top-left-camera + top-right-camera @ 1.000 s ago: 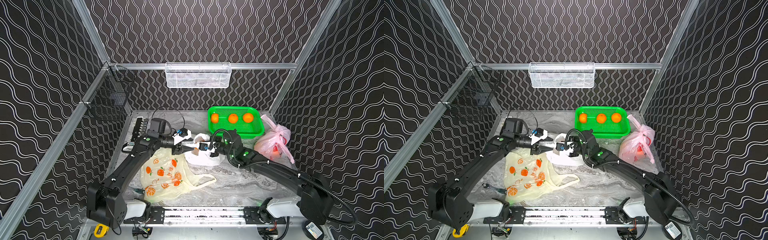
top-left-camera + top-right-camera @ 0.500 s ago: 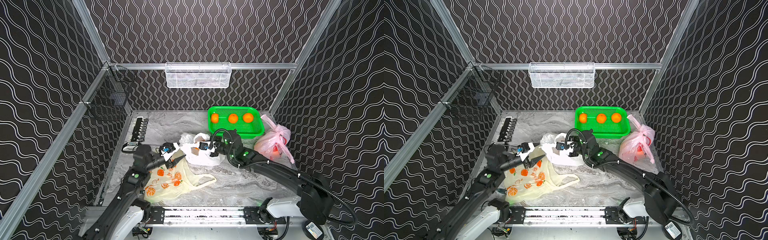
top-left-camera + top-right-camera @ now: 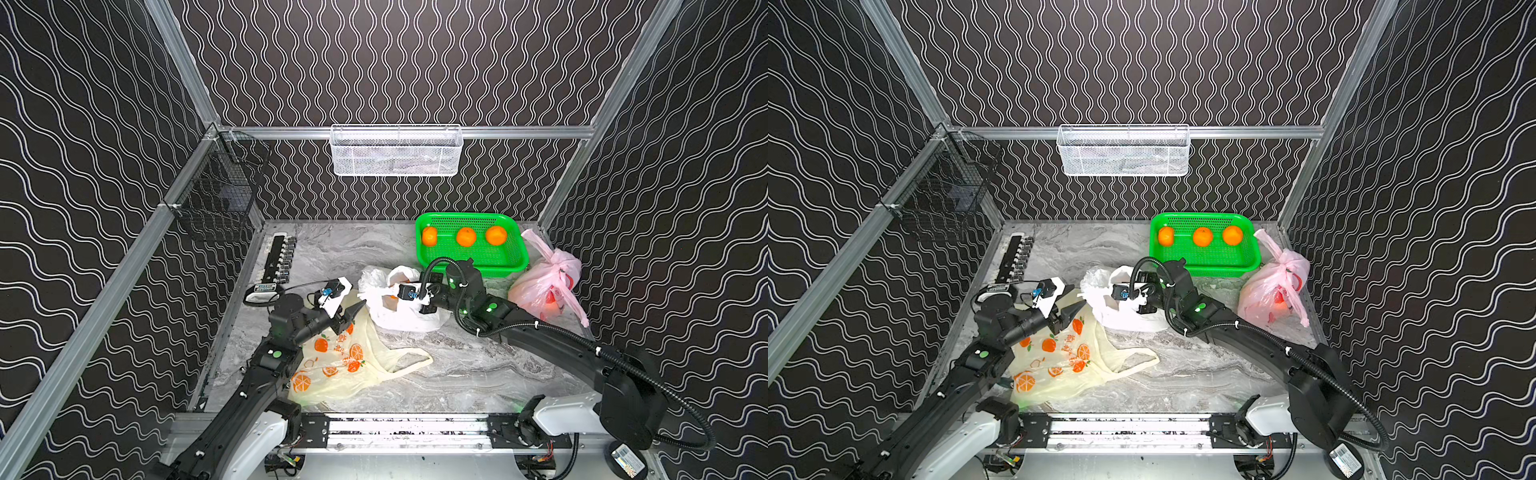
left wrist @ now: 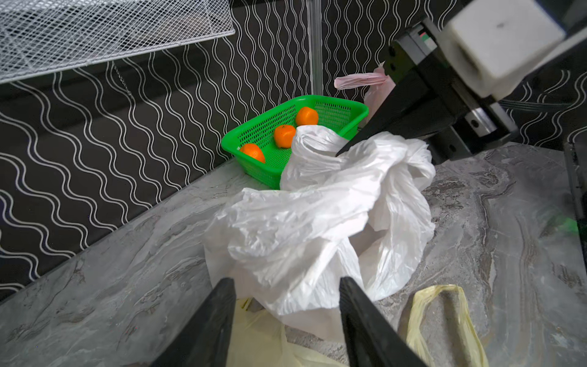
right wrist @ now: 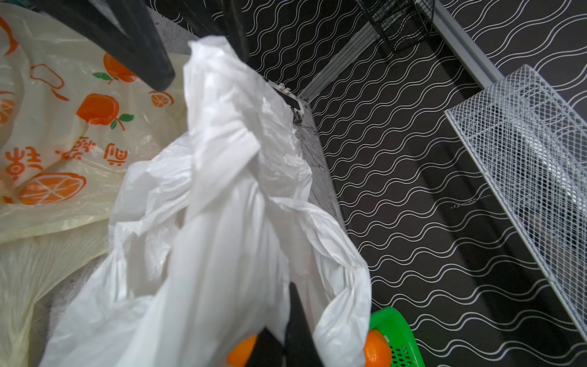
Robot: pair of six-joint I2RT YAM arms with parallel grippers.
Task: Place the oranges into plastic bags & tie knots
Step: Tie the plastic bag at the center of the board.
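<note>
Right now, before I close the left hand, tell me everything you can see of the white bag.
The white bag is thin, crinkled plastic, slumped and untied on the marble table just before the green basket. The right hand, shut, pinches a bunched fold of it. An orange shows by that grip. One edge overlaps the yellow bag. The left hand is open close by its edge.
</note>
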